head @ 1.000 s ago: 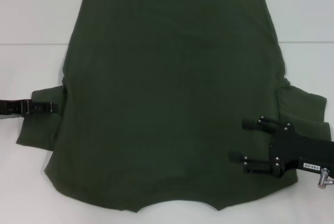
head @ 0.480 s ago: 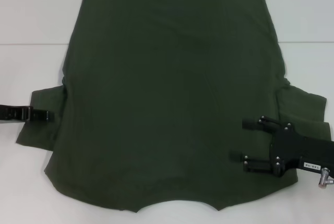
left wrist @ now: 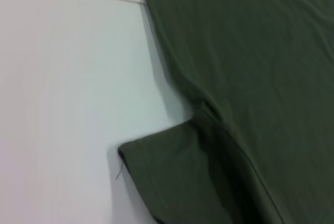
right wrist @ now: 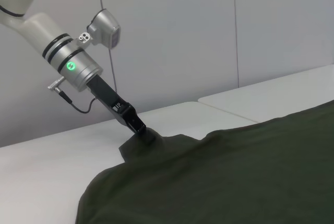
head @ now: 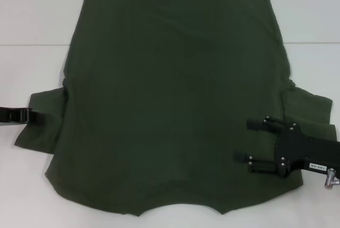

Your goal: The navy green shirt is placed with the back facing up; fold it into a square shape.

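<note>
The navy green shirt [head: 170, 90] lies flat on the white table, plain side up, with its hem far from me and its collar notch at the near edge. Both short sleeves stick out sideways. My left gripper [head: 31, 115] is at the outer edge of the left sleeve [head: 45, 121]. In the right wrist view it [right wrist: 140, 129] touches that sleeve's edge, where the cloth rises slightly. My right gripper [head: 254, 144] is open, low over the shirt's body just inside the right sleeve [head: 308, 111]. The left wrist view shows the left sleeve [left wrist: 172, 172] and the armpit.
The white table [head: 32, 36] has a thin seam line running across it at mid depth. A grey wall panel [right wrist: 172, 31] stands behind the table in the right wrist view. The shirt's near edge reaches close to the table's front.
My left gripper has drawn back leftward, from on top of the left sleeve to its outer edge. The right gripper and the shirt have barely moved.
</note>
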Controlling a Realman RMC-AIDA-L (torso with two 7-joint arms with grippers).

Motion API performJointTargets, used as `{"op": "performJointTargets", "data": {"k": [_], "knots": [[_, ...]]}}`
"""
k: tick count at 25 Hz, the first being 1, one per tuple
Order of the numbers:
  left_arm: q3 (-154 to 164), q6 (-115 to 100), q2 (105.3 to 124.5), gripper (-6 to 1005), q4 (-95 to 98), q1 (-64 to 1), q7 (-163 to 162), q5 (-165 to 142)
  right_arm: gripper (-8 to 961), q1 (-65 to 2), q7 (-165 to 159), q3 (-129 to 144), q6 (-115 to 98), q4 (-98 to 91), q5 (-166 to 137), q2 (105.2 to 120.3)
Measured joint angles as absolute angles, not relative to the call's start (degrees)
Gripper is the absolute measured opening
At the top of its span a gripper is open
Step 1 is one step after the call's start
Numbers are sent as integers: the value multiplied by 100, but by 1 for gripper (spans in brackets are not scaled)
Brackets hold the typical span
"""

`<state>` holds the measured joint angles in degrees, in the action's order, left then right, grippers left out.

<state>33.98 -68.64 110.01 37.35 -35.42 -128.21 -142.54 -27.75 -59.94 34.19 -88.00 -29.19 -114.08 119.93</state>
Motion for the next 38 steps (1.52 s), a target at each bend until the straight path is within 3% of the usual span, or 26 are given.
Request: {"op": "performJointTargets", "data": {"k": [9, 26, 38], "knots": [[3437, -6936, 10998, 34, 3858, -3525, -12919, -14276, 916, -2777, -6003, 3419, -8807, -2934, -11408, 11997], [3409, -7162, 10767, 2, 4433, -3638, -13793, -15152, 916, -2763, -6003, 3370, -8886, -2924, -11408, 11997], [3452, -7919, 10701, 3, 4888, -4371, -14783, -15951, 916, -2775, -5998, 3420, -8885, -2900, -11408, 11997]]}}
